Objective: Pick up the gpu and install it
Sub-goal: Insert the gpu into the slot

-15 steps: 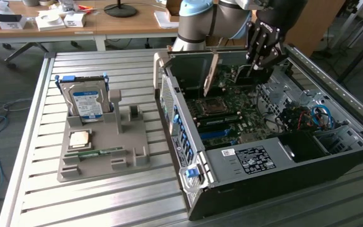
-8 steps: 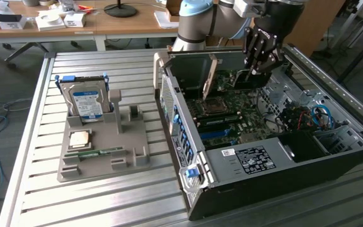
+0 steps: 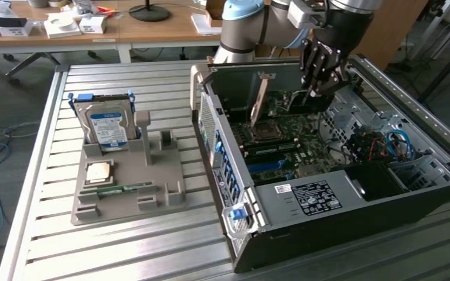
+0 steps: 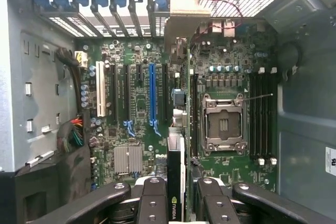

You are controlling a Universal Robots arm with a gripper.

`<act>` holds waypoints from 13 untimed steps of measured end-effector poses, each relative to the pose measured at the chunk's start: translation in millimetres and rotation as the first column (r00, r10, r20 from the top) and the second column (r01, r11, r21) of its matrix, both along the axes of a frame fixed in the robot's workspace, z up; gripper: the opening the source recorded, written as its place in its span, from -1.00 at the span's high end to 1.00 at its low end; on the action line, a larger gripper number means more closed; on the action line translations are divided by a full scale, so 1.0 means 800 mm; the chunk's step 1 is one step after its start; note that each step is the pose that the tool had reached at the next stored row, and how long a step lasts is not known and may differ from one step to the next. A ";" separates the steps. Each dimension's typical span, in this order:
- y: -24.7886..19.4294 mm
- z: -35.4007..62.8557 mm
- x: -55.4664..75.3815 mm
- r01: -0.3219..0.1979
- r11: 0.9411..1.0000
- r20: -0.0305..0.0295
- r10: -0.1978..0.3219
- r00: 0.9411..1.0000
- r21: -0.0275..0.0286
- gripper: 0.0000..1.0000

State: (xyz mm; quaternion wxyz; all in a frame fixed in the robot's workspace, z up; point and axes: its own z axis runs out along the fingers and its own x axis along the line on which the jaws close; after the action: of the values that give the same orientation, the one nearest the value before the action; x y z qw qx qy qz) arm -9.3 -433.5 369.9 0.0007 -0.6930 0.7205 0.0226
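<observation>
Inside the open case (image 3: 365,225), which lies on its side, we see the gripper (image 3: 316,91) reaching down over the motherboard, near twelve o'clock in the exterior view. Its jaws pinch the gpu (image 4: 175,203), one finger on each face. The card stands on edge and runs from the gripper toward the rear wall, between the blue slot (image 4: 152,93) and the socket (image 4: 223,124). We cannot tell whether it touches the board.

We judge several risks:
- **Misalignment:** if the card's edge is not lined up with a slot, pressing down could bend it or scrape the board.
- **Socket:** it lies bare just beside the card, so a sideways slip could damage it.
- **Bracket:** it could catch on the rear wall's slot covers.
- **Tilt:** a thin card pinched at one end may tilt in the jaws.

The cables (image 3: 393,143), at four o'clock from the gripper, are well apart.

The card's edge bears a small green-and-white emblem that looks like the Nvidia eye. A white sticker (image 3: 307,196) with a barcode sits at six o'clock from the gripper, its text too small to read. At nine o'clock from the case, the drive (image 3: 108,126) stands in a tray (image 3: 131,175). Its blue-and-white label is also unreadable.
</observation>
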 end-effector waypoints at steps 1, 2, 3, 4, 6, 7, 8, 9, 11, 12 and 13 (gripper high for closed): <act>0.0000 -0.002 0.000 0.000 1.000 0.000 0.000 1.000 0.001 0.47; 0.0000 -0.003 0.000 0.000 1.000 0.000 0.000 1.000 0.001 0.47; -0.0001 -0.005 0.000 0.000 1.000 0.000 0.000 1.000 0.002 0.47; -0.0001 -0.007 0.000 0.000 1.000 0.000 0.000 1.000 0.003 0.47; -0.0003 -0.010 0.000 0.000 1.000 0.000 0.000 1.000 0.005 0.47; -0.0003 -0.012 0.000 0.000 1.000 0.000 0.000 1.000 0.006 0.47; -0.0004 -0.014 0.000 0.000 1.000 0.000 0.000 1.000 0.007 0.47; -0.0004 -0.016 0.000 0.000 1.000 0.000 0.000 1.000 0.008 0.47; -0.0005 -0.020 0.000 -0.001 1.000 0.000 0.001 1.000 0.011 0.47; -0.0006 -0.022 0.000 -0.001 1.000 0.000 0.001 1.000 0.012 0.47; -0.0007 -0.024 0.000 -0.002 1.000 0.000 0.002 1.000 0.013 0.47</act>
State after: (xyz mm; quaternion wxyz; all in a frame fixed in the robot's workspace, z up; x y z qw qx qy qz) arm -9.4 -434.1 350.8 0.0051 -0.6936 0.7198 0.0272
